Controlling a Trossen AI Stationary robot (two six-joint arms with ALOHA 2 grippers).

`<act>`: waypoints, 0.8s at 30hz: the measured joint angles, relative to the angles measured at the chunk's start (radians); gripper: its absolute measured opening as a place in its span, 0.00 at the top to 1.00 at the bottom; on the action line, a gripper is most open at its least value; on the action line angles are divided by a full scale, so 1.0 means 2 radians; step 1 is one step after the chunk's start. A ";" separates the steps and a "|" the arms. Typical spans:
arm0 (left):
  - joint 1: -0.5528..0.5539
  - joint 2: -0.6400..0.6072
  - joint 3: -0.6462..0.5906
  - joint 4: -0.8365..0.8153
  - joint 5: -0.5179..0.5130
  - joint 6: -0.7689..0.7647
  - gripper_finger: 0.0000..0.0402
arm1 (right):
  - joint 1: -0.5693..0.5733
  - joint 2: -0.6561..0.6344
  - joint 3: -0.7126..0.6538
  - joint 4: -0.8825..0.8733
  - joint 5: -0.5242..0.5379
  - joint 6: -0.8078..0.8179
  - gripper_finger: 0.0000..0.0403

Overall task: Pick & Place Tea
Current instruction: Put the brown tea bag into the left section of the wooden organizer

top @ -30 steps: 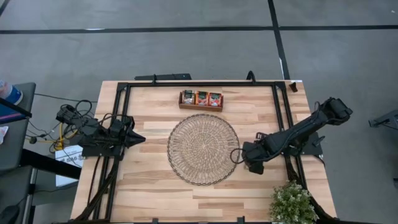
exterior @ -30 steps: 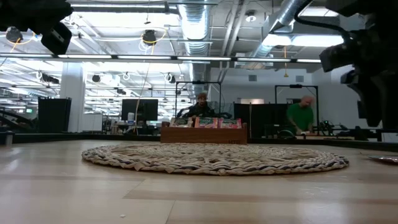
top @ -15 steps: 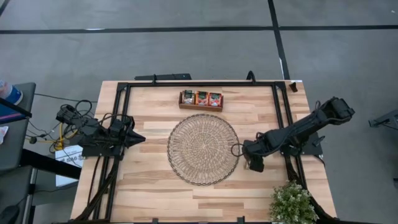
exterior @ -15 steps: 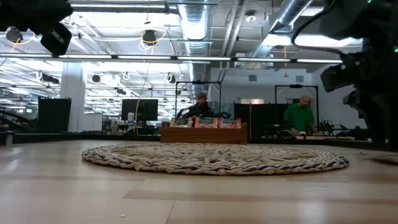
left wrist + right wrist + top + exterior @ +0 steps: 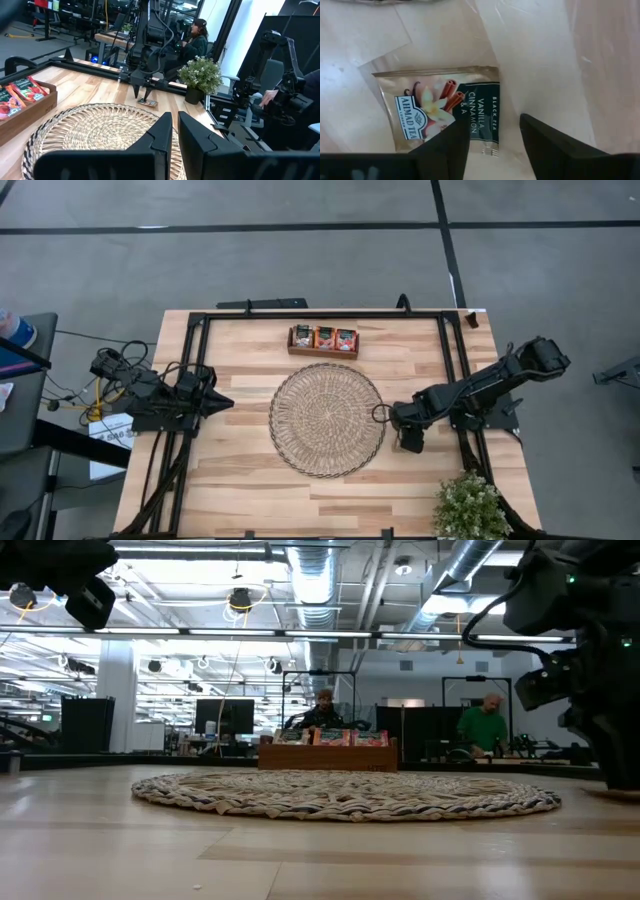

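Looking straight down from the high view, the right claw (image 5: 408,442) hangs over bare worktop (image 5: 250,490) just beside the right edge of the round woven mat (image 5: 326,419), while the left claw (image 5: 222,404) waits well to the left of the mat, pinched shut and empty; the wooden tray (image 5: 323,342) with its row of sachets sits beyond the mat at the far side, and a small potted plant (image 5: 468,507) stands at the near right corner. At table height in the low view, the right arm fills the right edge and the mat lies flat in the middle with the tray behind it — people work at benches in the room beyond. From the left wrist view, a single tea sachet (image 5: 147,102) lies flat on the wood just off the mat's rim, directly under the right claw's downward-pointing fingers, apart from the tray's stock. The right wrist view shows why the claw is there: its two fingers (image 5: 445,145) stand apart, straddling one corner of the sachet (image 5: 440,107) and gripping nothing yet, seemingly lined up for a pinch. That sachet is beige with a dark green band, printed with a flower and cinnamon sticks, slightly askew and apparently loose on the wood
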 joint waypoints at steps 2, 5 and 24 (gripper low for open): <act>0.000 0.000 0.000 0.000 0.000 0.000 0.95 | 0.000 0.008 0.001 -0.001 0.000 0.001 0.63; 0.000 0.000 0.000 0.000 0.000 0.000 0.95 | 0.000 0.012 0.001 -0.003 -0.001 0.001 0.72; 0.000 0.000 0.000 0.000 0.000 0.000 0.95 | -0.006 0.010 0.088 -0.134 0.045 0.006 0.99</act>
